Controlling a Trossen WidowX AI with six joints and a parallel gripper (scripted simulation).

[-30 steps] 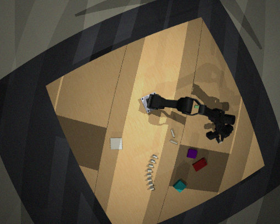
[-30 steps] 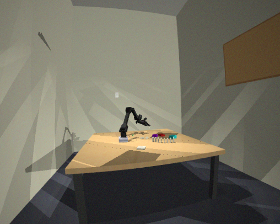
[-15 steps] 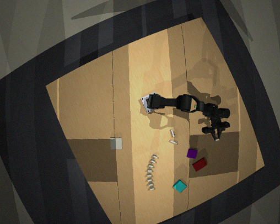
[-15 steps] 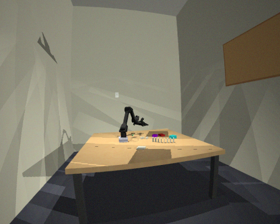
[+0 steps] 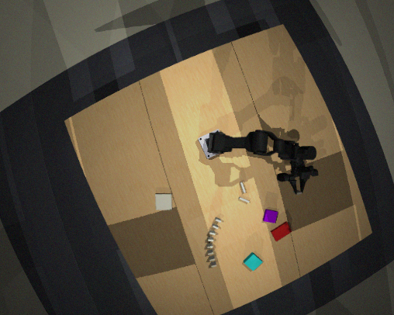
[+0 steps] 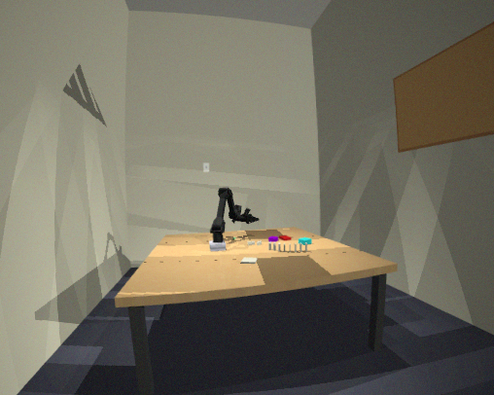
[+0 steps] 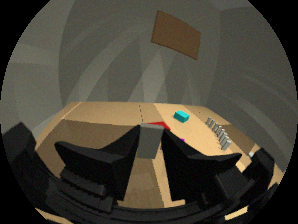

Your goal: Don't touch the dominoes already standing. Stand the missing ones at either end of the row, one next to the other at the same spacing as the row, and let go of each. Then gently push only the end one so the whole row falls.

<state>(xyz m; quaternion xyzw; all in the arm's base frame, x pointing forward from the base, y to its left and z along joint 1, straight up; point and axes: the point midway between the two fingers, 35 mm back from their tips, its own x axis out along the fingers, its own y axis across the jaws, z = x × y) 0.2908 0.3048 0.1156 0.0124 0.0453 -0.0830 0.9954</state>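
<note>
My gripper [image 5: 298, 190] [image 6: 257, 220] [image 7: 150, 129] is shut on a pale domino [image 7: 150, 143], held between the fingertips high above the table, away from the row. A curved row of several standing dominoes [image 5: 210, 240] [image 7: 220, 135] runs from a near-base end domino [image 5: 218, 219] [image 6: 269, 246] to a far end domino [image 5: 212, 266]. Two loose white dominoes lie on the table between the arm's base and the row: one [image 5: 243, 187] nearer the base and one [image 5: 243, 200] just beside it, nearer the row. They do not touch each other.
A purple block [image 5: 271, 216] [image 6: 273, 238], a red block [image 5: 281, 231] [image 6: 285, 237] and a teal block [image 5: 253, 261] [image 6: 304, 240] [image 7: 181, 116] lie on the gripper's side of the row. A white square [image 5: 164, 202] [image 6: 249, 261] lies on the row's other side.
</note>
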